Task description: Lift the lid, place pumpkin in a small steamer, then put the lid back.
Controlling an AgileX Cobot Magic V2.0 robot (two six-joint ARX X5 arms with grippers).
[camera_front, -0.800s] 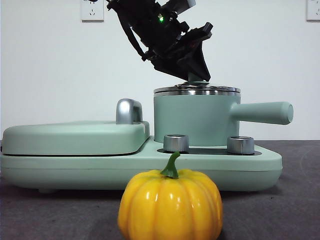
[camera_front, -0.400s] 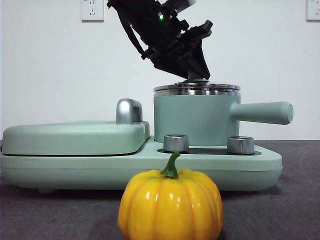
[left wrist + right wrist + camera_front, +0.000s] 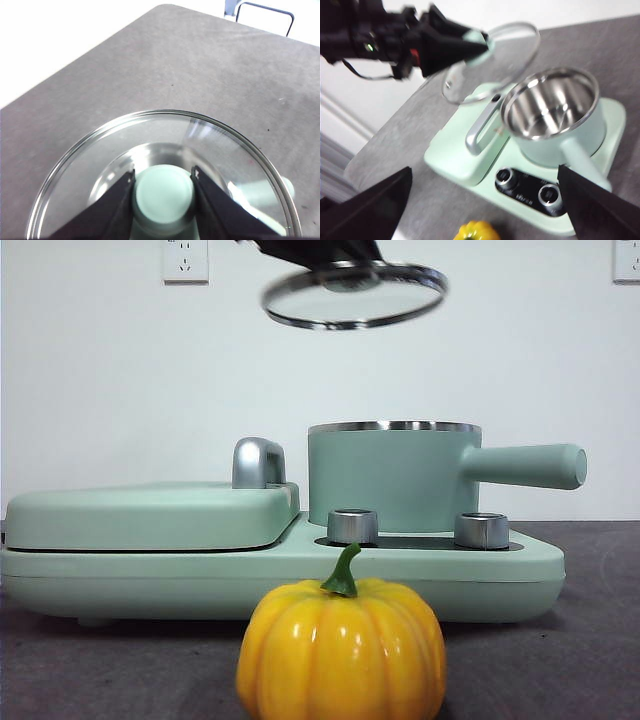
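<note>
From the front you see the lid (image 3: 354, 295) tilted in the air, well above the small steamer (image 3: 395, 475), whose rim is uncovered; the pumpkin (image 3: 341, 650) sits upright on the grey surface (image 3: 560, 660) in front of the cooker base (image 3: 300, 575). In your left wrist view, the left hand (image 3: 163, 192) is clenched on the lid's mint-green knob (image 3: 163, 194), one jaw on each side, the glass disc spread out beneath. In your right wrist view, the right hand (image 3: 485, 200) hangs released, jaws wide apart, above the cooker; the steamer's steel inside shows bare, the lid is held up beside it, and the pumpkin lies near the cooker's front edge.
</note>
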